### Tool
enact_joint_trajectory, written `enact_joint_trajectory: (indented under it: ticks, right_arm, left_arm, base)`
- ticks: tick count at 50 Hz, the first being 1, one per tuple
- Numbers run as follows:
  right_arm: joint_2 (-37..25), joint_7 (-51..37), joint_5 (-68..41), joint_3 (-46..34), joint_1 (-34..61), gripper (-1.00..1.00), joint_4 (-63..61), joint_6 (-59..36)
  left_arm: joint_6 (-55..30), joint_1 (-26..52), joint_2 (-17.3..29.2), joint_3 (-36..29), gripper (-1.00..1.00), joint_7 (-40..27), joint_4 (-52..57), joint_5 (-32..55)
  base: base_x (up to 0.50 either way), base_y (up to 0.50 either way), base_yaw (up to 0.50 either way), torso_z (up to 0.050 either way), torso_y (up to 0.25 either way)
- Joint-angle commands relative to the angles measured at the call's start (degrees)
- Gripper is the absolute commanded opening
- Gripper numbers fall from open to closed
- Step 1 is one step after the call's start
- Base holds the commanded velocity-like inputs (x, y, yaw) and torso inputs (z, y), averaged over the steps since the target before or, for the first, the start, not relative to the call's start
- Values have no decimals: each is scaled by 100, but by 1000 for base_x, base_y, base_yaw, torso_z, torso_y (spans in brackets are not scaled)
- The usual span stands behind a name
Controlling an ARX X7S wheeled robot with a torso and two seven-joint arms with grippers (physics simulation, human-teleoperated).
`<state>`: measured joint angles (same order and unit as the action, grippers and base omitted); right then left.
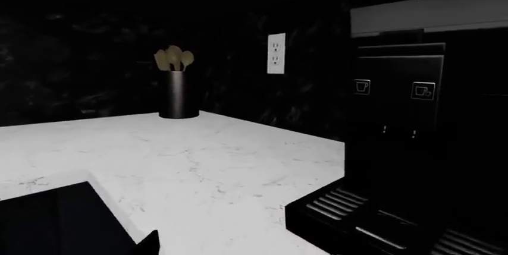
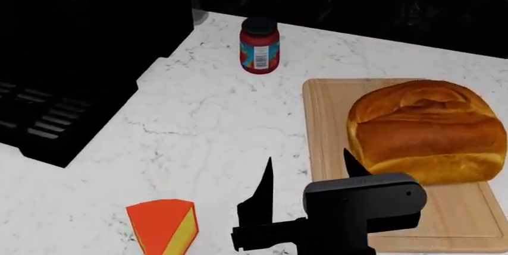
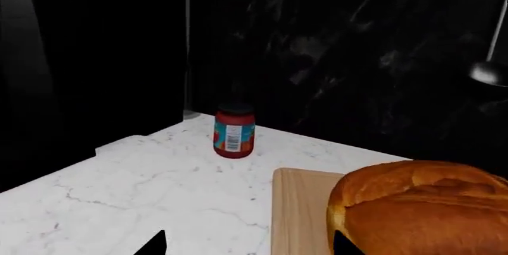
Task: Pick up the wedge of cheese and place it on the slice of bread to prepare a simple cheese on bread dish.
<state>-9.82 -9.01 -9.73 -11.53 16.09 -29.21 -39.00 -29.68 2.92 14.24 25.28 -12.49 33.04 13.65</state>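
Right gripper [image 2: 308,179] spread wide and empty above the counter [image 2: 198,124], wedge of cheese [image 2: 164,225] lying near-left of it, slice of bread [image 2: 429,129] on cutting board [image 2: 325,124] far-right.

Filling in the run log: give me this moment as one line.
right pincer: open, empty, above counter | cheese wedge: on counter, untouched | bread loaf: on cutting board | left pincer: unseen

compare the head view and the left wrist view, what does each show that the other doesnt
Only the head view shows the wedge of cheese, the bread loaf on the cutting board, the red jar and the right gripper, open. Only the left wrist view shows a utensil holder and a wall outlet. Both show the white marble counter and the black coffee machine.
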Motion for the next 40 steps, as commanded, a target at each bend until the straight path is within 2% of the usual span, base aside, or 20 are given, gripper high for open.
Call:
enact_joint_trajectory:
  ticks: [1,14,16,22,25,30,35,40]
  right_arm:
    - [-24,-52,-52,-11,15,100,-16,-57]
    - [4,-176,-417,137,-462,100,-616,-652]
    - [120,-263,-756,386,-632,100,-1061,-1247]
    - [123,-429,-1309,228,-1059,100,-2528,-2675]
    - [198,-338,-1731,294,-1136,100,-2874,-3340]
    - [175,-545,-2086,137,-1024,100,-3057,-3872]
    - [138,-1310,-3962,569,-872,100,-3067,-4163]
    - [130,-1765,-4778,444,-783,100,-3024,-4231]
  left_arm:
    - [-12,1,35,-38,100,-22,-6,7]
    - [47,-22,48,-62,100,-62,-5,-8]
    - [43,-24,55,-77,100,-75,2,-22]
    - [-465,9,68,-145,100,-268,503,3]
    - [-631,48,95,-184,100,-313,620,17]
    - [-665,82,119,-198,100,-323,595,31]
    - [-533,77,121,-185,100,-308,484,22]
    - [-405,24,112,-172,100,-301,474,11]
  base:
    - [298,94,0,0,0]
    - [97,31,0,0,1]
    - [0,0,0,0,0]
    - [0,0,0,0,0]
    - [0,0,0,0,0]
    - [0,0,0,0,0]
    - [0,0,0,0,0]
    - [0,0,0,0,0]
